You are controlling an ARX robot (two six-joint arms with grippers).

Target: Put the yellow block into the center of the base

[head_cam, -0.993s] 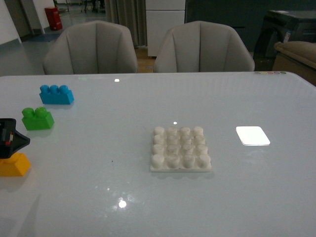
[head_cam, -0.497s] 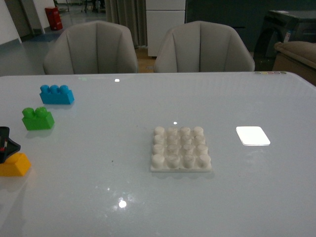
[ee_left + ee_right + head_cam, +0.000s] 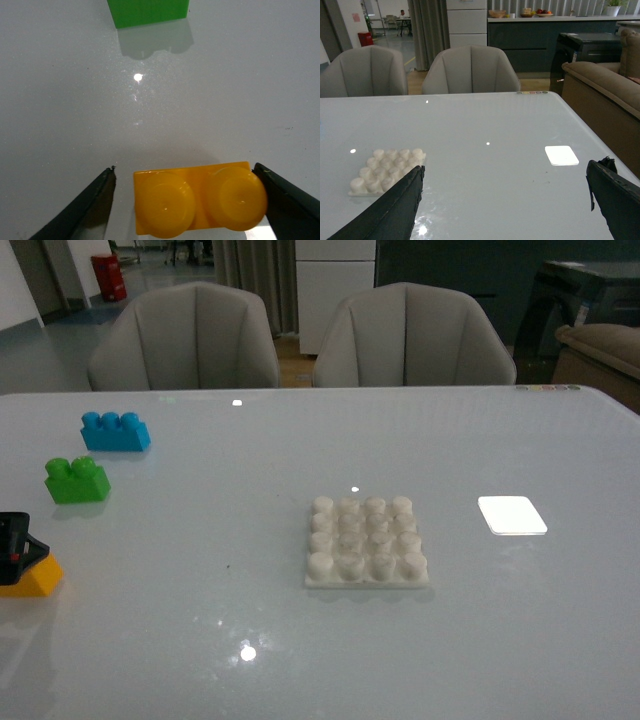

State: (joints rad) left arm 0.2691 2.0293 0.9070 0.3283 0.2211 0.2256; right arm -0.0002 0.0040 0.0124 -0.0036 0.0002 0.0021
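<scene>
The yellow block (image 3: 197,197) lies flat on the table with its two studs up, between the open fingers of my left gripper (image 3: 186,172). One finger touches the block's end; the other stands a little off it. In the front view the yellow block (image 3: 30,580) shows at the far left edge, partly covered by the black left gripper (image 3: 15,540). The off-white studded base (image 3: 365,543) sits at the table's middle, seen also as the base (image 3: 387,167) in the right wrist view. My right gripper (image 3: 505,187) hangs open above bare table, holding nothing.
A green two-stud brick (image 3: 76,480) and a blue three-stud brick (image 3: 114,431) stand at the far left behind the yellow one. A smooth white square patch (image 3: 512,514) lies right of the base. Two grey chairs (image 3: 300,335) stand behind the table's far edge.
The left gripper drew back toward the left edge half a second ago, then came forward and down again over the yellow block. The block and the base have not moved.
</scene>
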